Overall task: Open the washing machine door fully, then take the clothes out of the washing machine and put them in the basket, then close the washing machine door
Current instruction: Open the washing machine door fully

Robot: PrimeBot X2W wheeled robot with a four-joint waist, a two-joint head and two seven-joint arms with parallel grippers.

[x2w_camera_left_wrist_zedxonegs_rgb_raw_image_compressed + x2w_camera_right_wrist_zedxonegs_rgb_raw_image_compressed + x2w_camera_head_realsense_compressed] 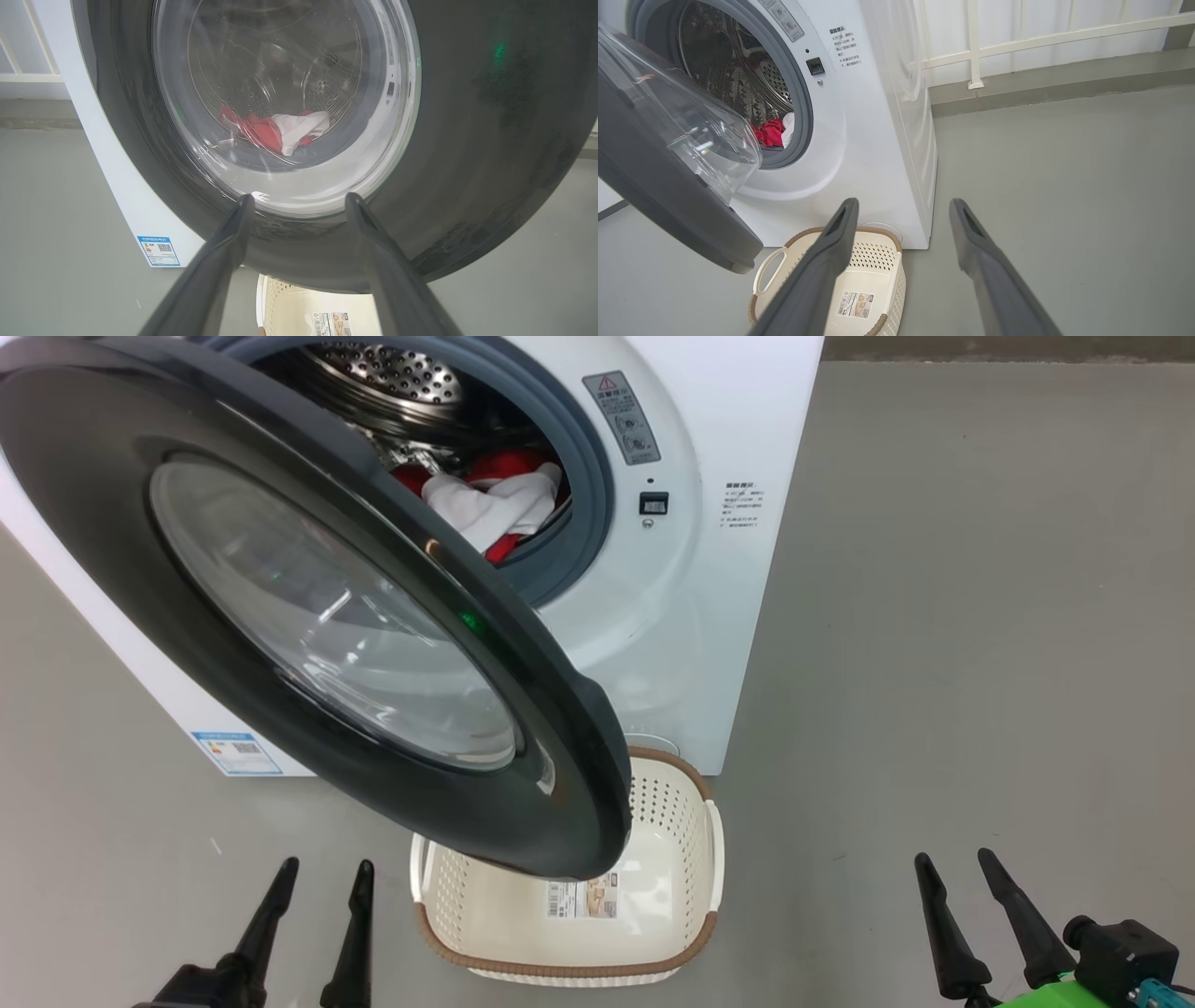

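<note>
Left pincer spread, holding nothing, before washing machine. Right pincer spread, holding nothing, off its front corner. Basket on floor against machine front. Washing machine door part-open, overhanging basket. Clothes, red and white, inside drum.

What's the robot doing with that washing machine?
Its job is emptying the washing machine. The washing machine door is partly open, swung out above the basket on the floor. Red and white clothes lie in the drum. The left gripper and right gripper are open, holding nothing.
</note>
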